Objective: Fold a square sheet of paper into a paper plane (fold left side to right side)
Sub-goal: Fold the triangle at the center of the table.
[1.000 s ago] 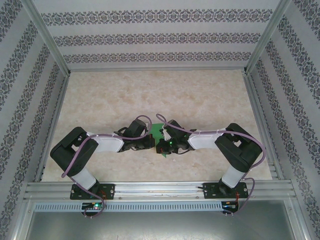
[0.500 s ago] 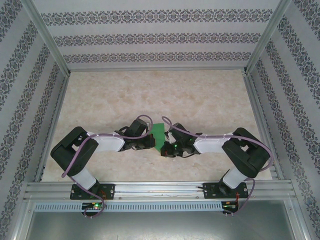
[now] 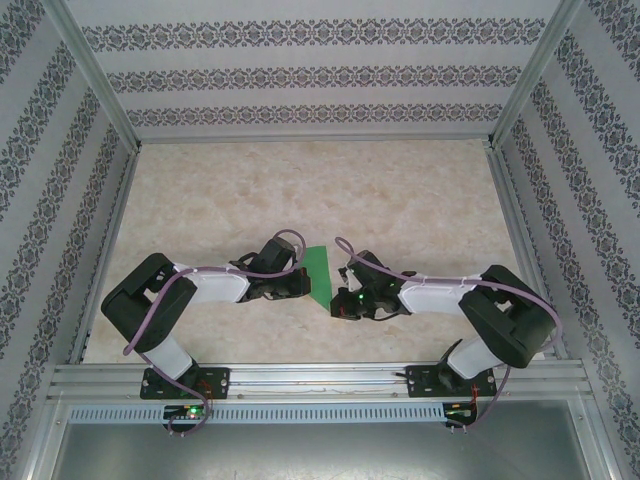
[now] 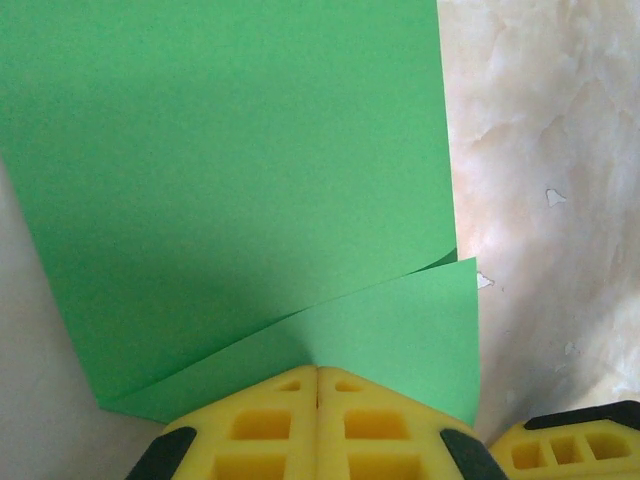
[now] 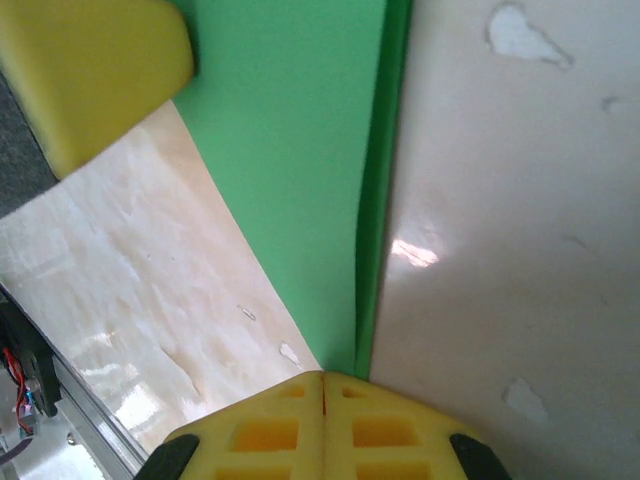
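The square sheet of paper (image 3: 319,272), bright green, lies folded over on the table between my two grippers. In the left wrist view the paper (image 4: 230,150) shows two layers, the upper one lifting slightly off the lower. My left gripper (image 3: 303,287) is shut, its tips (image 4: 318,370) against the paper's left edge. My right gripper (image 3: 338,305) is shut too, its tips (image 5: 322,376) at the near end of the paper's (image 5: 290,150) folded right edge. I cannot tell whether either gripper pinches the paper or only presses on it.
The marbled tabletop (image 3: 400,200) stretches open behind the paper. Patterned walls and aluminium rails (image 3: 300,378) box it in on all sides. A yellow finger of the left gripper (image 5: 90,70) rests at the paper's near left corner, close to the right gripper.
The right gripper has slid along the paper toward the near right, and its arm has stretched out lower. More of the green paper is uncovered. The left gripper has stayed put.
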Available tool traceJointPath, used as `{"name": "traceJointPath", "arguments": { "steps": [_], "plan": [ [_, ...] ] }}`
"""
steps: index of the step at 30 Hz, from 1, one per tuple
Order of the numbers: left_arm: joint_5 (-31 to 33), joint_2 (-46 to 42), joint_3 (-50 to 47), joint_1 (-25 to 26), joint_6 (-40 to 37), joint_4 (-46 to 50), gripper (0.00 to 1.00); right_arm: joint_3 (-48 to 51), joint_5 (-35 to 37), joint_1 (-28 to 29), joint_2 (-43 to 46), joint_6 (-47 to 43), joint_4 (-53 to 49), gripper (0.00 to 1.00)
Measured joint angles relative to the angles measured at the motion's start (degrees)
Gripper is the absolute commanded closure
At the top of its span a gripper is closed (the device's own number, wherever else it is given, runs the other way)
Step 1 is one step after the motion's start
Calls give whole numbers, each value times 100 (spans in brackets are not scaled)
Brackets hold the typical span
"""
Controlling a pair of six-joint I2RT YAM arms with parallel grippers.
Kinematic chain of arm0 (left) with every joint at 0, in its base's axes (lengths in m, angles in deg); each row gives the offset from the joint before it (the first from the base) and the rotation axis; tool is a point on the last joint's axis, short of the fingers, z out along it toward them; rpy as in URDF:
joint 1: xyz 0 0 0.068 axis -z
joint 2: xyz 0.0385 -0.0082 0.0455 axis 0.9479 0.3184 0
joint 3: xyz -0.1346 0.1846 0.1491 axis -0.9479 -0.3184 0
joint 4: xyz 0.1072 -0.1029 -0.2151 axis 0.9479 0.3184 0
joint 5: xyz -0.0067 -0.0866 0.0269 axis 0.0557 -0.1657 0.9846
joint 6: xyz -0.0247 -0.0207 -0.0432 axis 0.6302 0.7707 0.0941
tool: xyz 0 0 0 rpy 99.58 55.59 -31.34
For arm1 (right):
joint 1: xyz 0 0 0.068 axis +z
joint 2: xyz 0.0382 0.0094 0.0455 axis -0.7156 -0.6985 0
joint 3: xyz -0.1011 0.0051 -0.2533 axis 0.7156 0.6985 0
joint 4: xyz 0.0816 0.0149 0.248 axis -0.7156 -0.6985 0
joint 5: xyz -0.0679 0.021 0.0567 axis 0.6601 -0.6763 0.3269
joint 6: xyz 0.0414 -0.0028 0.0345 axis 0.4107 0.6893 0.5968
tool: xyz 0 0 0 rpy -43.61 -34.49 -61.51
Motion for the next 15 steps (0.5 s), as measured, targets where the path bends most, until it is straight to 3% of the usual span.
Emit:
{"name": "traceJointPath", "arguments": {
  "steps": [5,11,15],
  "plan": [
    [2,0,-17,15,236,-48,100,2,2,-101,245,-98,-470,99],
    [83,0,-70,74,503,-205,96,-55,17,-452,765,-564,-841,76],
    [151,-52,-70,90,538,-184,80,-240,31,-717,833,-1097,-927,59]
  ]
}}
